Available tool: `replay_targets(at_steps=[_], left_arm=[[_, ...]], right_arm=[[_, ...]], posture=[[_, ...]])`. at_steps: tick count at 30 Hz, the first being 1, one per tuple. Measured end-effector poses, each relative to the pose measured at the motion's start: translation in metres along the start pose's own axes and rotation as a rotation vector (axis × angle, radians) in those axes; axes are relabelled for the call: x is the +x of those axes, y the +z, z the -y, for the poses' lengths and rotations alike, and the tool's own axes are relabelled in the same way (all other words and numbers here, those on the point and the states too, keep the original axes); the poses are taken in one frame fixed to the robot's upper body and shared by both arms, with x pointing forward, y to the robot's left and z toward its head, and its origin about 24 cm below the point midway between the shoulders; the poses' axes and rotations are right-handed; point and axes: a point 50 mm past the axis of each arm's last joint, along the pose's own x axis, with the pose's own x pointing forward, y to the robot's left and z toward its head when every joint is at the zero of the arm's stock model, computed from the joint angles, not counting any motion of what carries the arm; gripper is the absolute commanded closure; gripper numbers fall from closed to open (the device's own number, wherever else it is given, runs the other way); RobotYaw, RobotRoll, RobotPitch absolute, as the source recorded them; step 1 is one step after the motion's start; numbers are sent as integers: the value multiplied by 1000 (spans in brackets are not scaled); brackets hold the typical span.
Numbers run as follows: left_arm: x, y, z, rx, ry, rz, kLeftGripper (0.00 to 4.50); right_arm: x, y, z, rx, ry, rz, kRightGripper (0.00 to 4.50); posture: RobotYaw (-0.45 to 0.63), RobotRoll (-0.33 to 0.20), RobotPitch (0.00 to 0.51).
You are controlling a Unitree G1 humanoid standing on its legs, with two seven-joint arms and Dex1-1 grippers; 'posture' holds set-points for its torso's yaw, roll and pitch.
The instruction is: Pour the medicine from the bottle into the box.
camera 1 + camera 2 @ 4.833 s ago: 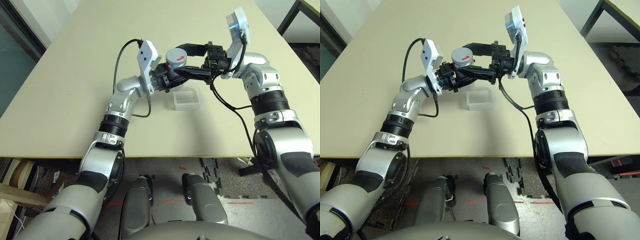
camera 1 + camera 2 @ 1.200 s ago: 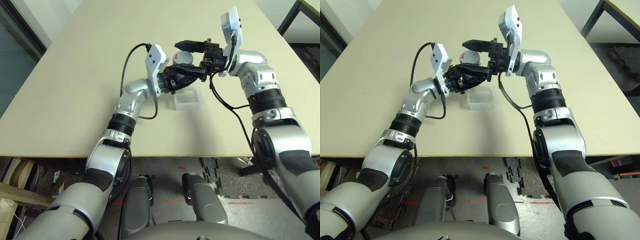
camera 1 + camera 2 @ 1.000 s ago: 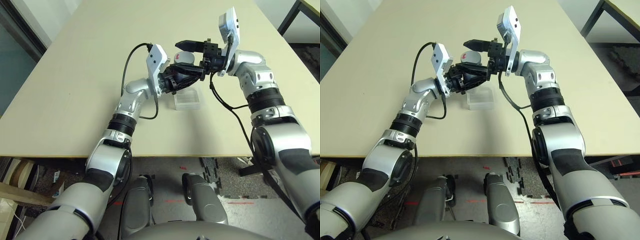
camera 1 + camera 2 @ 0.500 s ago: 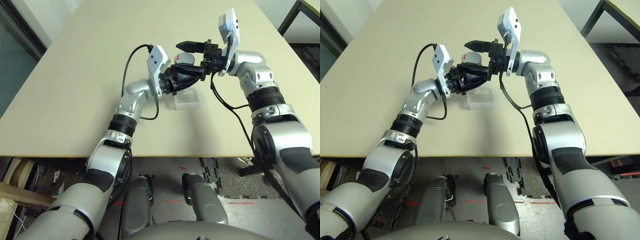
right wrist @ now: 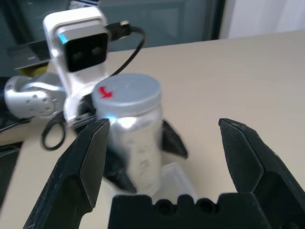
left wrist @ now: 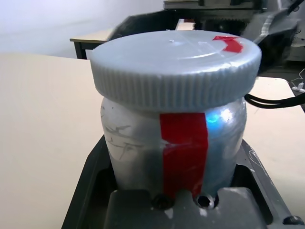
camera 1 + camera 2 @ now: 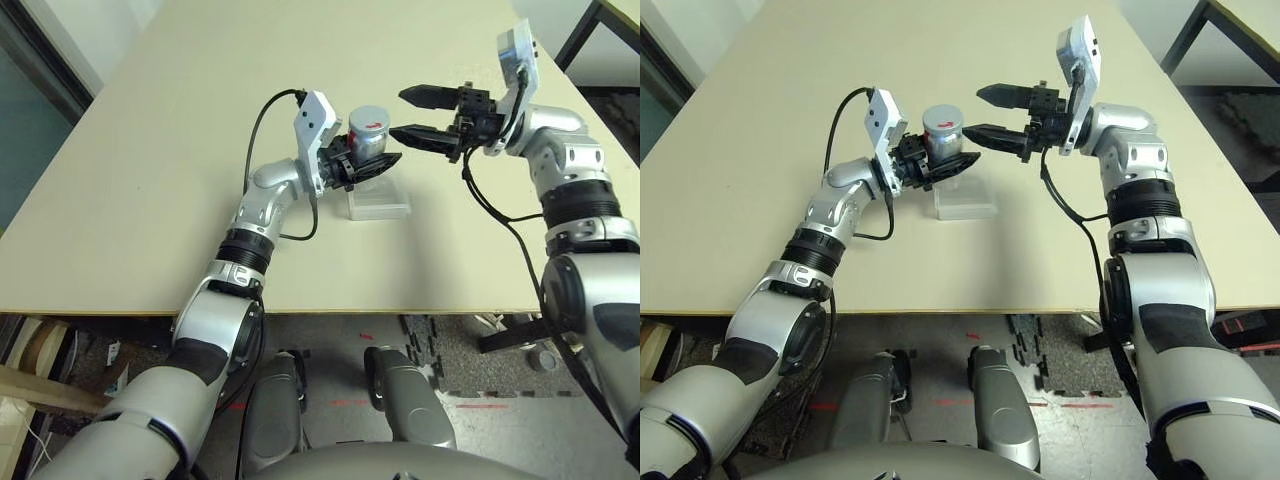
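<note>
The left fingers [image 6: 259,171] pinch the capped bottle [image 6: 138,148] upright, hiding its lower sides; the right fingers [image 5: 86,176] stand spread, apart from it. The box [image 7: 378,212], partly hidden behind bottle and fingers, sits on the pale table [image 7: 150,220]. Medicine inside cannot be made out. Beyond, another table [image 7: 622,20] is cut off.

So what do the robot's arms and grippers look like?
Both arms are shiny silver with black bands. Each gripper, left and right, has two black, pointy fingers. Near each is a white camera holder with a black cable.
</note>
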Motion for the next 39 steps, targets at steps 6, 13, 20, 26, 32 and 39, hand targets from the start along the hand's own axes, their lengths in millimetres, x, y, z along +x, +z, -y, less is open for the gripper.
replay_targets(at_steps=[6, 13, 20, 26, 32, 39], left_arm=[[-1, 0, -1, 3, 3, -1, 1871], [0, 0, 0, 1, 1, 1, 1871], [0, 0, 1, 1, -9, 2, 1871], [0, 0, 1, 1, -10, 1, 1871], [0, 0, 1, 1, -10, 0, 1871], [0, 2, -1, 9, -5, -1, 1871]], right_arm=[[5, 9, -9, 4, 79, 18, 0], [19, 7, -13, 10, 104, 42, 0], [35, 6, -13, -21, 105, 51, 0], [43, 3, -12, -33, 100, 57, 0], [45, 7, -10, -55, 89, 57, 1600], [48, 9, -9, -17, 63, 123, 1920]], posture=[[-270, 0, 143], [-271, 0, 139], [-266, 0, 137], [-260, 0, 135], [-261, 0, 133], [-263, 0, 135]])
